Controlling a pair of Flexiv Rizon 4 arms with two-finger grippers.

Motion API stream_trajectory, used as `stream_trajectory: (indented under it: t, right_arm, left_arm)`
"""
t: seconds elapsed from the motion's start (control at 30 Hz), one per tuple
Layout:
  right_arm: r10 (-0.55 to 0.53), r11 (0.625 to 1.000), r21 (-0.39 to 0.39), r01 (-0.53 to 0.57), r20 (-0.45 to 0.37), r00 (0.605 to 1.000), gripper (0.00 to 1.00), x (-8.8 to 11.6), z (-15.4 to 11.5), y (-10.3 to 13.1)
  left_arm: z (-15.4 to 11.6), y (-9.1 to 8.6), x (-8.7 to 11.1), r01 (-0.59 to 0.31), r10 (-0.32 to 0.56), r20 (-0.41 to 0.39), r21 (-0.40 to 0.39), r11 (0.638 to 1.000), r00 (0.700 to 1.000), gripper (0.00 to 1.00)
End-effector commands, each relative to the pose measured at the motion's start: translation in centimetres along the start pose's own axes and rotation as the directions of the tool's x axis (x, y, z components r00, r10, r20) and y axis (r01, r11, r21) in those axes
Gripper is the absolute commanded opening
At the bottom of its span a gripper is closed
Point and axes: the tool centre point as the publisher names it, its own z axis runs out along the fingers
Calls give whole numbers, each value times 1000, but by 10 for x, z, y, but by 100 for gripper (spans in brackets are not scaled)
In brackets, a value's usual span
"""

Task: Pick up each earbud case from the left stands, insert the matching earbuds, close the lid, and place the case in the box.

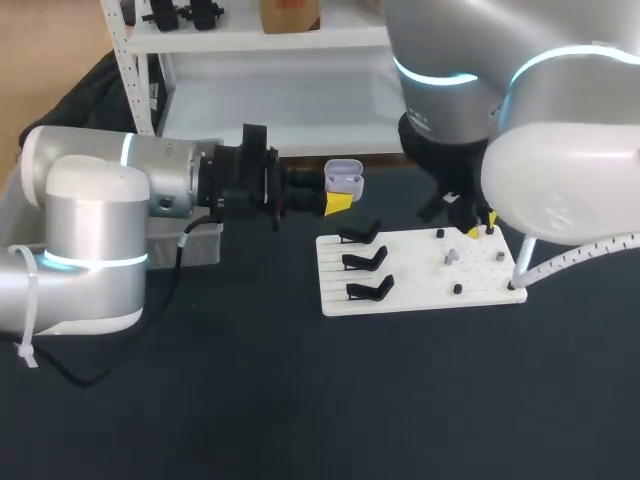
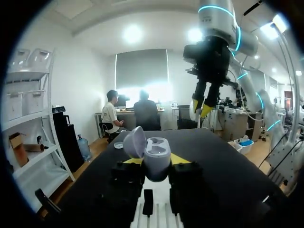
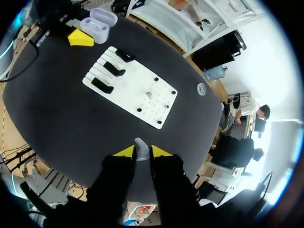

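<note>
Plastic, likely light and slick: the earbud case (image 2: 156, 153), lid open, sits clamped by its lower body in the left gripper (image 2: 157, 160), best held there. The right gripper (image 3: 137, 152) pinches a tiny earbud (image 3: 141, 146) between its tips, probably easily dropped.

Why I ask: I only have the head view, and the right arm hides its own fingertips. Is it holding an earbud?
Observer: Yes. The right wrist view shows a small grey earbud pinched between the yellow tips of the right gripper.
Operator: Is the left grip on the case two-sided?
Observer: Yes. In the left wrist view the earbud case is clamped from both sides by the left gripper, with its lid open and swung to one side.
Operator: Is the right gripper close to the case?
Observer: No. From the left wrist it hangs ahead of the case, raised and clearly apart.
</note>
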Motion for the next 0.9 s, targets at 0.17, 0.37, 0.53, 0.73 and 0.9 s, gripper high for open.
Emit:
stream_trajectory:
  t: [0.17, 0.37, 0.53, 0.73, 0.9]
  right_arm:
    - [2, 1000, -4, -2, 13, 1000, 0, 7, 0, -3]
    - [2, 1000, -4, -2, 13, 1000, 0, 7, 0, -3]
    - [206, 978, 6, -206, 5, 979, 0, -10, -6, 8]
    - [461, 886, 53, -461, 13, 887, 0, -35, -22, 25]
    - [609, 793, 20, -609, -15, 793, 0, -56, -32, 39]
  left_arm:
    - [0, -2, 0, -2, 2, 3, -6, 1000, 1000, 0]
    - [0, -2, 0, -2, 2, 3, -6, 1000, 1000, 0]
    - [0, -2, 0, -2, 2, 3, -6, 1000, 1000, 0]
    - [0, -2, 0, -2, 2, 3, -6, 1000, 1000, 0]
    - [0, -2, 0, -2, 2, 3, -6, 1000, 1000, 0]
